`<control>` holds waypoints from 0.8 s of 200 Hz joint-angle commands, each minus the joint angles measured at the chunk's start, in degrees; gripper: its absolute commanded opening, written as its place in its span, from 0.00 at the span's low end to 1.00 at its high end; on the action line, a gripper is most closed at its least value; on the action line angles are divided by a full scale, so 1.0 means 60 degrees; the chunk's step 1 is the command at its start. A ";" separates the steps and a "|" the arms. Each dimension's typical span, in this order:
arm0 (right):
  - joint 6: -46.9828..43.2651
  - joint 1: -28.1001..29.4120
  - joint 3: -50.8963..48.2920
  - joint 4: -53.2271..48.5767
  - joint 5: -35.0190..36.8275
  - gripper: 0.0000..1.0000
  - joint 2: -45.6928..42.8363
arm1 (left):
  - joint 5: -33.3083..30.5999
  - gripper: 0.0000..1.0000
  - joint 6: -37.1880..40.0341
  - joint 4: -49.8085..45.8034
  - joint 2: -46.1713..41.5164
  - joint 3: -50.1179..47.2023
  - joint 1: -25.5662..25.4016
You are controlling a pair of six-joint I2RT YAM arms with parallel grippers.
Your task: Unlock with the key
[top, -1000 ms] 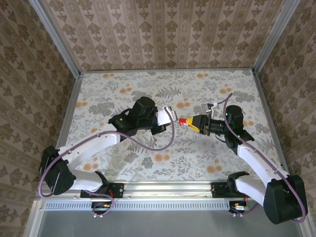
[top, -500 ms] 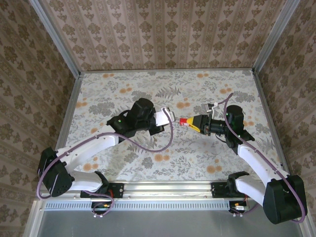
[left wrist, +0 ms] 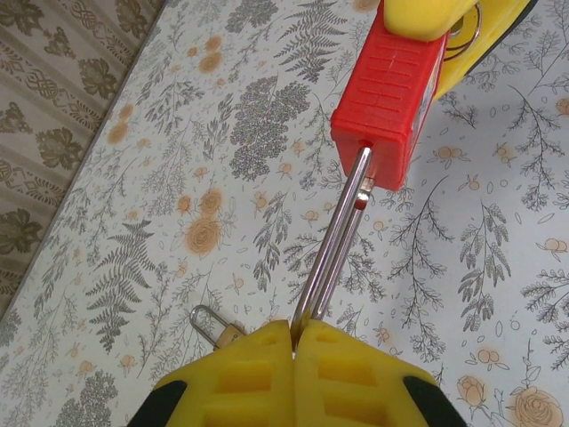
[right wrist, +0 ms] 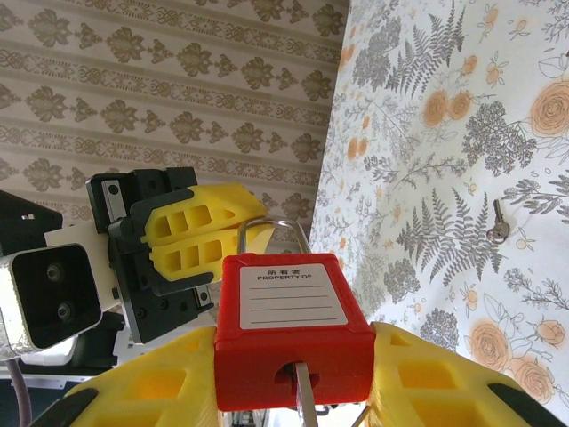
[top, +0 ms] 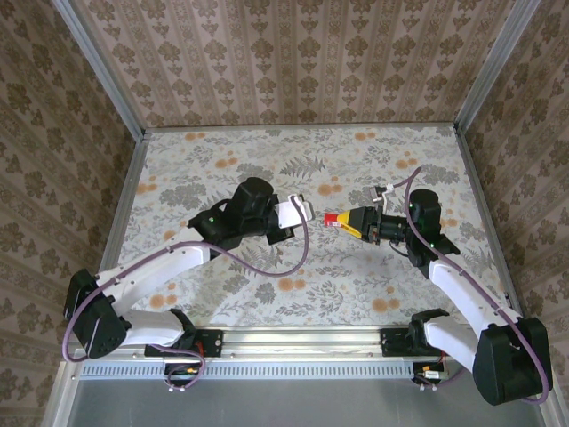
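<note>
Starting at the left, my left end effector point(left wrist: 293, 340) is fully closed, its yellow pads pinching the thin silver shackle point(left wrist: 333, 236). The shackle's 2 legs run rightward, above the tabletop point(left wrist: 133, 222), but only one goes into the red padlock point(left wrist: 384, 98), which is held in the air between the arms. My right end effector point(right wrist: 293, 360) is partly open and clamped on the padlock's 2 sides, with the label facing its camera. A silver sliver stands in the keyhole below the label. I take that for the key point(right wrist: 300, 396), though most of it is hidden. A small silver key point(right wrist: 498, 222) lies loose on the tabletop. I judge this to be the release step. Next I need a straight pull with the left arm along the shackle's line, with the right grip firm.
</note>
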 commanded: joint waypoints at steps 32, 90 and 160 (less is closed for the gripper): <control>-0.0114 -0.0214 0.0267 -0.0074 0.0060 0.22 -0.0148 | -0.0726 0.33 -0.0217 -0.0452 -0.0558 -0.0236 0.0084; -0.0011 -0.0214 0.0281 0.0141 0.0117 0.22 -0.0031 | -0.1384 0.58 -0.0207 0.0247 -0.0795 -0.0483 -0.0220; 0.0296 -0.0199 0.0245 0.0273 0.0318 0.21 -0.0133 | -0.5252 0.69 0.1750 0.2947 -0.0057 -0.0783 -0.2534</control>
